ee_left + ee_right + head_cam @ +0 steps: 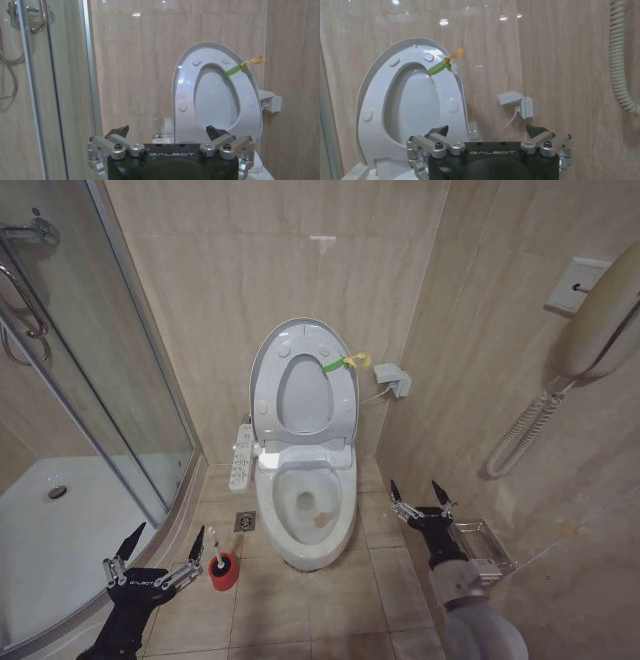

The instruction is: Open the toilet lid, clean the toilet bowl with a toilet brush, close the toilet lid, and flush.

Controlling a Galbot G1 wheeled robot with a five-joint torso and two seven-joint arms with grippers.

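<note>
Standing upright against the back wall, the toilet lid (303, 385) has its long axis vertical, rounded end up, underside facing the robot. The toilet bowl (308, 510) lies exposed below. The toilet brush (214, 552) stands handle-up in its red holder (224, 572) on the floor, just beside the left gripper (160, 548), jaws spread and empty. The right gripper (420, 496) hovers beside the bowl, also spread, empty.
</note>
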